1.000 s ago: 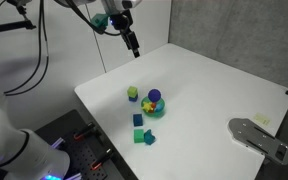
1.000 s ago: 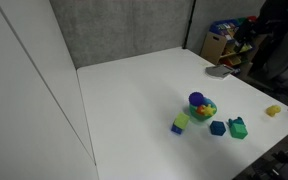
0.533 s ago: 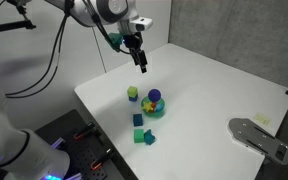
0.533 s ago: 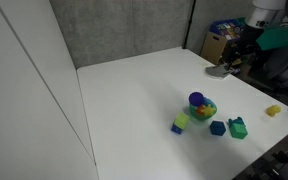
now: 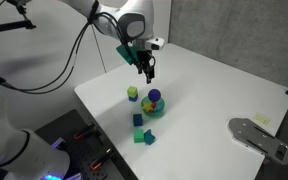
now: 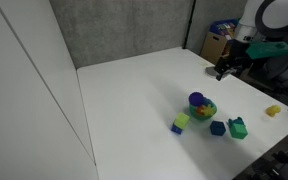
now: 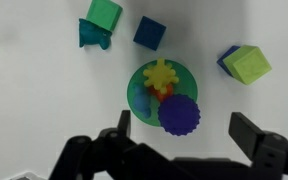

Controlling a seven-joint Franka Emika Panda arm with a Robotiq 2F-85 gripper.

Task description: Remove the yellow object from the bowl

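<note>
The teal-green bowl (image 7: 137,84) sits on the white table and shows in both exterior views (image 5: 156,111) (image 6: 209,110). In the wrist view the yellow star-shaped object (image 7: 161,73) lies in the bowl with a small red piece and a purple spiky piece (image 7: 180,114) resting over the bowl's rim. My gripper (image 7: 186,131) is open and empty, high above the bowl, its fingers (image 7: 251,132) spread wide. In the exterior views the gripper (image 5: 147,74) (image 6: 222,72) hangs above the bowl.
A yellowish-green block on a blue one (image 7: 247,63), a blue cube (image 7: 149,32) and a green block with a teal piece (image 7: 101,20) lie around the bowl. A grey flat tool (image 5: 259,137) lies near the table's edge. A small yellow thing (image 6: 273,111) lies apart.
The arm has come down towards the bowl, moving only slightly sideways. The objects have not moved.
</note>
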